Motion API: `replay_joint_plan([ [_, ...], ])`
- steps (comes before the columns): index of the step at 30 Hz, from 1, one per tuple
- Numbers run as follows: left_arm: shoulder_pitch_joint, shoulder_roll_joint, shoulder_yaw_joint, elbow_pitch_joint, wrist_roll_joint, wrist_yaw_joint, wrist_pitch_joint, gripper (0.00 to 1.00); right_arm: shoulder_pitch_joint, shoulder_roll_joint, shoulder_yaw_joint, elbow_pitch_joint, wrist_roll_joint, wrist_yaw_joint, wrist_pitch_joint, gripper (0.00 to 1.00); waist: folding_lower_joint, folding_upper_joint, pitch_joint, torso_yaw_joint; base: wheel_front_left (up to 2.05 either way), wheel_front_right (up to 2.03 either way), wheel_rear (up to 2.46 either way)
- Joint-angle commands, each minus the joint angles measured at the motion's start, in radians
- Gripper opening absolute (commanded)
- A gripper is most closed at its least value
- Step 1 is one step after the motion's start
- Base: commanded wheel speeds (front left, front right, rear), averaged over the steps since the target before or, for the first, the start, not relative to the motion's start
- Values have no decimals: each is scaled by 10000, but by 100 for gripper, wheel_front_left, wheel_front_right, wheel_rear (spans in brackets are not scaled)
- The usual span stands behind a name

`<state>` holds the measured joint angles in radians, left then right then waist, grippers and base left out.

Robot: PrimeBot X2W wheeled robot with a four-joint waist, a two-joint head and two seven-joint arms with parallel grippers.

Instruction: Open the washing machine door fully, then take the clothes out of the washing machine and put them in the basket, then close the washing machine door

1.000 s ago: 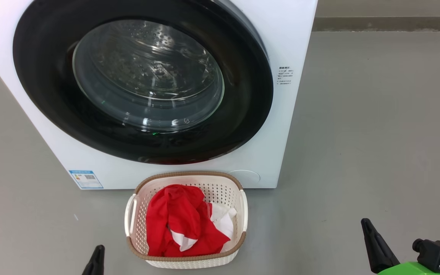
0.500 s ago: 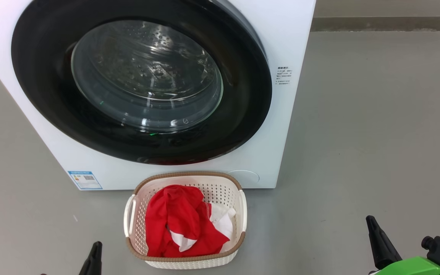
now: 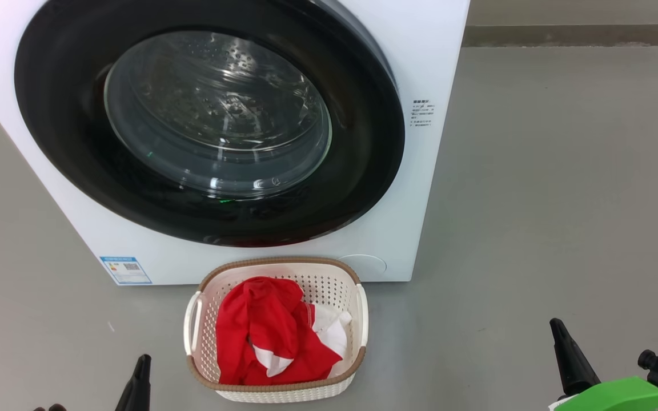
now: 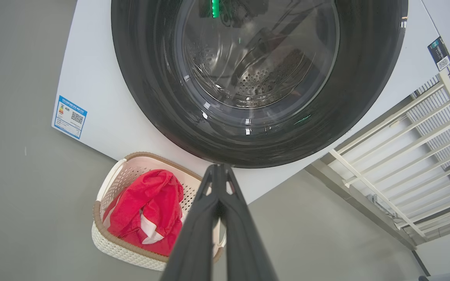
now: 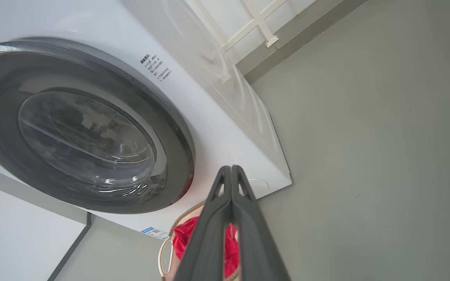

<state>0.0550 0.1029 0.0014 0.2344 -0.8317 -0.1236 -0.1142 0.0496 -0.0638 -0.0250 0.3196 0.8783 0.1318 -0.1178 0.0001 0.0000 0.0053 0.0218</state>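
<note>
Quick read: door (image 3: 363,142) looks shut flush on the washer (image 3: 437,57), and thru the glass the drum looks empty afaict. Clothes (image 3: 260,325) are heaped in the basket (image 3: 277,261), which sits on the floor just in front of the washer, under the door's lower edge. Left gripper (image 3: 137,382) and right gripper (image 3: 572,357) are both low and pulled back, fingers pointing up toward the washer. Both are pinched closed w/ nothing in them, and the wrist cams show the fingers pressed together. Key relation imo: the door is ahead of and above both tips, well apart from them. The basket lies between the two, clearly nearer the left one, w/ the right one well off to the side. So if the door needs a last push, I'd guess the left arm has the shorter reach. Otherwise the job looks basically done. Vs a sec ago: the whole pic slid a hair left, so that's the cam moving, not the stuff. Right gripper has drifted a bit further out to the right and the left tip shows a touch higher. Door, basket and clothes sit the same relative to each other.
</note>
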Motion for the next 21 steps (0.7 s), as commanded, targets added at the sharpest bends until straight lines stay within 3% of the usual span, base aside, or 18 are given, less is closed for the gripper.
replay_joint_plan([
  [1, -433, 64, 259, -187, -224, -29, 73, 0, -530, -105, -33, -306, 223, -4, 59, 0, -1, 0, -1, -3, 0, 0, 0],
  [21, -763, -93, 492, -107, -2311, -41, 676, 0, -818, -45, -263, -429, 2182, -6, 676, 0, -1, 0, -6, -62, 0, 0, 0],
])
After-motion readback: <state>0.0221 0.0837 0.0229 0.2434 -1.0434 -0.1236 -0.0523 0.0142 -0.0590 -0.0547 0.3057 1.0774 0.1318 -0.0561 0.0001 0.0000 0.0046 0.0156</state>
